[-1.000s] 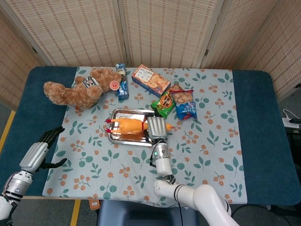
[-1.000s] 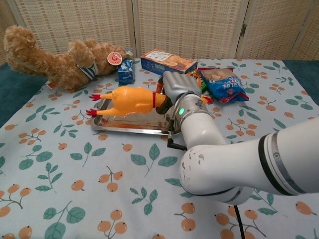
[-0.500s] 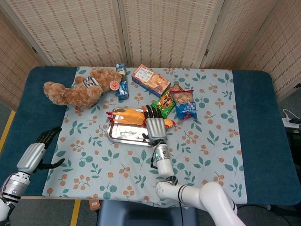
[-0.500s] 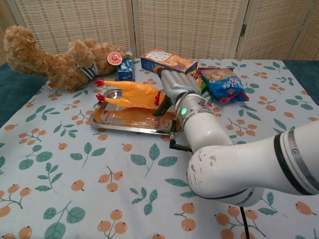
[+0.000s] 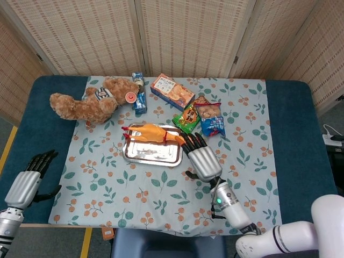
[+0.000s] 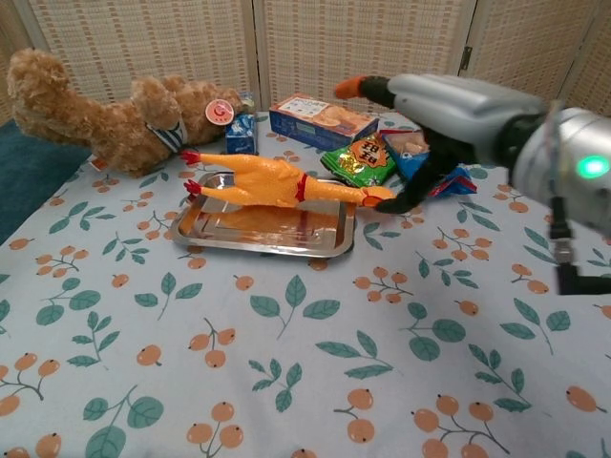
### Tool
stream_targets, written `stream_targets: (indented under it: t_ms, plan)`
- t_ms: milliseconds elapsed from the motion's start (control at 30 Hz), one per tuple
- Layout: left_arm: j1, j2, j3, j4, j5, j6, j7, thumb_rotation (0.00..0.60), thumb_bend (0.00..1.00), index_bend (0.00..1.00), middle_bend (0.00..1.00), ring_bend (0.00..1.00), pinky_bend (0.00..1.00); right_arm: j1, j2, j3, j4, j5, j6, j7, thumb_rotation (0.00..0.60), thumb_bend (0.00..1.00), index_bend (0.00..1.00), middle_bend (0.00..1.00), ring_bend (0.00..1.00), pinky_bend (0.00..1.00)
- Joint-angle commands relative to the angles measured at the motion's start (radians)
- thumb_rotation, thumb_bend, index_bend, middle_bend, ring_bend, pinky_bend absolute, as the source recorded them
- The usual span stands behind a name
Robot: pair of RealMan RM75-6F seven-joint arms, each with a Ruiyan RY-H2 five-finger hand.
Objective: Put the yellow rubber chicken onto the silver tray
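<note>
Yellow rubber chicken (image 6: 272, 181) across silver tray (image 6: 258, 232) | right robot hand (image 5: 202, 157) spread, empty, beside tray | left robot hand (image 5: 26, 183) spread

Bright even light, soft shadows; chest view blurred near lens.

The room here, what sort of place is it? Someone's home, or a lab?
Probably a lab or demo space, not a home. Woven folding screens fence off one table with a leaf-print cloth, and odd props sit together: a teddy bear, snack packets, a rubber chicken on a silver tray.
</note>
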Motion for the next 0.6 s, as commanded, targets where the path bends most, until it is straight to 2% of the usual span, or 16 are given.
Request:
stream_targets:
  t_ms: [33,167,300,400,500,600]
  plan:
    - [0.071,0.021,0.0,-0.049,0.013,0.129,0.121,0.6,0.31,0.0,0.0,0.0,0.0,-0.187,0.217,-0.229,-0.139,-0.252,0.145,-0.118,0.6,0.13,0.0,0.0,0.0,0.0]
    - [0.142,-0.001,0.015,-0.037,0.01,0.214,0.141,0.6,0.34,0.0,0.0,0.0,0.0,-0.317,0.268,-0.335,-0.094,-0.383,0.226,-0.089,0.6,0.13,0.0,0.0,0.0,0.0]
    - [0.19,-0.036,0.043,0.02,0.012,0.24,0.13,0.6,0.36,0.0,0.0,0.0,0.0,-0.438,0.302,-0.389,-0.04,-0.464,0.307,-0.035,0.6,0.13,0.0,0.0,0.0,0.0]
    - [0.213,-0.084,0.047,0.082,0.006,0.252,0.147,0.6,0.37,0.0,0.0,0.0,0.0,-0.531,0.298,-0.391,0.026,-0.5,0.378,0.011,0.6,0.13,0.0,0.0,0.0,0.0]
    - [0.209,-0.084,0.056,0.089,0.026,0.235,0.182,0.6,0.38,0.0,0.0,0.0,0.0,-0.607,0.274,-0.367,0.123,-0.522,0.431,0.081,0.6,0.13,0.0,0.0,0.0,0.0]
    - [0.207,-0.067,0.065,0.075,0.031,0.21,0.193,0.6,0.38,0.0,0.0,0.0,0.0,-0.657,0.266,-0.333,0.204,-0.501,0.44,0.166,0.6,0.13,0.0,0.0,0.0,0.0]
